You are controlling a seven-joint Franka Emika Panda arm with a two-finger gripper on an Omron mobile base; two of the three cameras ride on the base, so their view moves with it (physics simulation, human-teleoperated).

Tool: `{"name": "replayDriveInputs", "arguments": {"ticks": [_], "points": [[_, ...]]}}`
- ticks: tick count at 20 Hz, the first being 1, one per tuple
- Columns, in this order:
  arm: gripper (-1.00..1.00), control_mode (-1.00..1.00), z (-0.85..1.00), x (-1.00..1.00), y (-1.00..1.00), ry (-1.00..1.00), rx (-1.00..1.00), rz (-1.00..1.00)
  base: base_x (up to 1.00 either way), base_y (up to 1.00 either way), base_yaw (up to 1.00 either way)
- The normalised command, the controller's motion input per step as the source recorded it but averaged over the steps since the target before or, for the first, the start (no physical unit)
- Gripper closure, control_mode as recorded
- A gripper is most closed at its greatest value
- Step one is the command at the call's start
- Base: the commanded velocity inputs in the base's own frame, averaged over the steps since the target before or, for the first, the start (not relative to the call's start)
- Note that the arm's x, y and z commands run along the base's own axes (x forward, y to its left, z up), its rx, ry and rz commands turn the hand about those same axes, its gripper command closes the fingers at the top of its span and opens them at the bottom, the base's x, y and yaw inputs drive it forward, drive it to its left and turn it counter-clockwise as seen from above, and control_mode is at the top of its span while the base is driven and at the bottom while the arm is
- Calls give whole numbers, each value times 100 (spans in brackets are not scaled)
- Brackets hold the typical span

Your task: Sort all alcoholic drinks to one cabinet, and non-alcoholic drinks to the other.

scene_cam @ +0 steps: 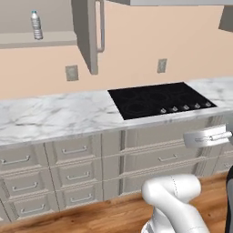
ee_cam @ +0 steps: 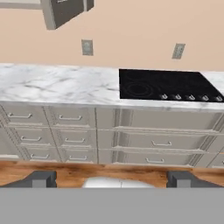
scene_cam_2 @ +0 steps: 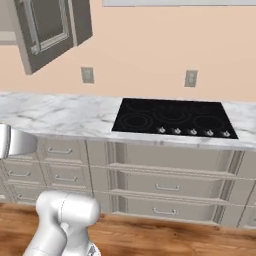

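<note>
The gripper [ee_cam: 112, 178] is spread wide and holds nothing, facing the counter [ee_cam: 57, 85]. Far up and to its left, a clear plastic bottle [scene_cam: 37, 25] stands in the open cabinet [scene_cam: 27, 38]. That one seems sorted; the other drinks remain to be fetched.

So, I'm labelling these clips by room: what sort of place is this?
A kitchen, rendered: a black cooktop set into a marble counter, drawers beneath, and an open wall cabinet holding a plastic bottle.

Glossy white rounded arm [scene_cam: 175, 200] (smooth, seamless shells), dark claw [ee_cam: 112, 178] fingertips.
</note>
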Motion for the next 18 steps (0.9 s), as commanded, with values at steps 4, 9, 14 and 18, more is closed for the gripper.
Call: {"name": "replayDriveInputs", "arguments": {"ticks": [4, 9, 14, 18], "points": [[-100, 100, 0, 0, 0, 0, 0, 0, 0, -75, 0], [-100, 100, 0, 0, 0, 0, 0, 0, 0, -76, 0], [-100, 100, 0, 0, 0, 0, 0, 0, 0, -74, 0], [-100, 100, 0, 0, 0, 0, 0, 0, -2, -74, 0]]}}
